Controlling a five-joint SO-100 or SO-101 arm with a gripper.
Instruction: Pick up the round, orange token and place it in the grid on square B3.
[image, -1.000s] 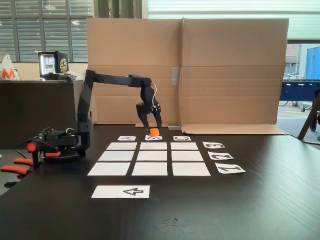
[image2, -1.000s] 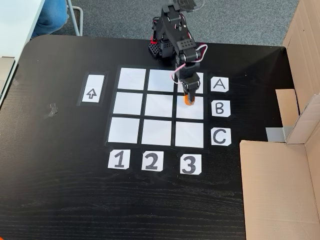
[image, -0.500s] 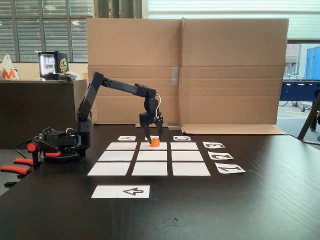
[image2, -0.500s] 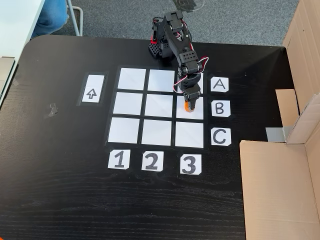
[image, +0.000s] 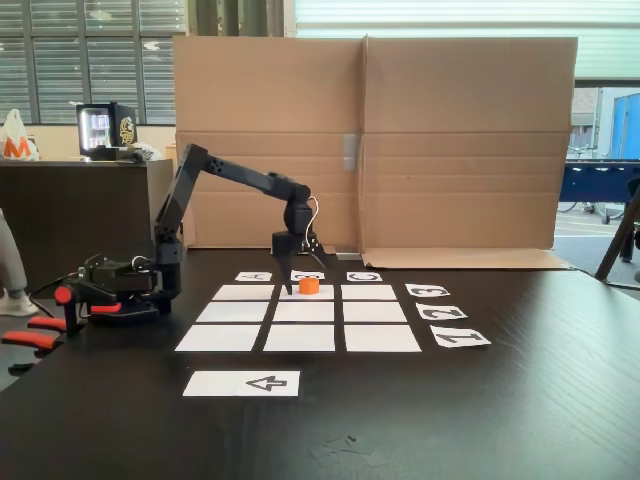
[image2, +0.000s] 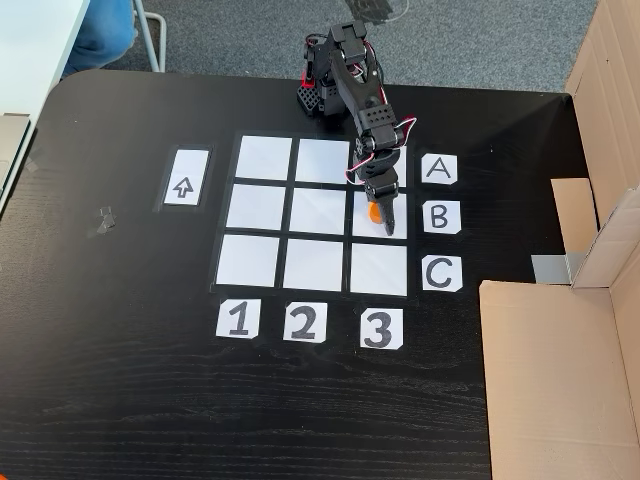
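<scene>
The token (image: 309, 286), a small, short, bright orange cylinder, stands on square B3 (image2: 378, 223) of the grid (image2: 262, 207). The gripper (image: 309, 284) straddles it, jaws spread apart.

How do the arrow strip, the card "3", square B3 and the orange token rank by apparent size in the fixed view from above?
1. square B3, partly covered by the gripper
2. arrow strip, looks only slightly smaller, so this order is unsure
3. card "3"
4. token, clearly smallest
</scene>
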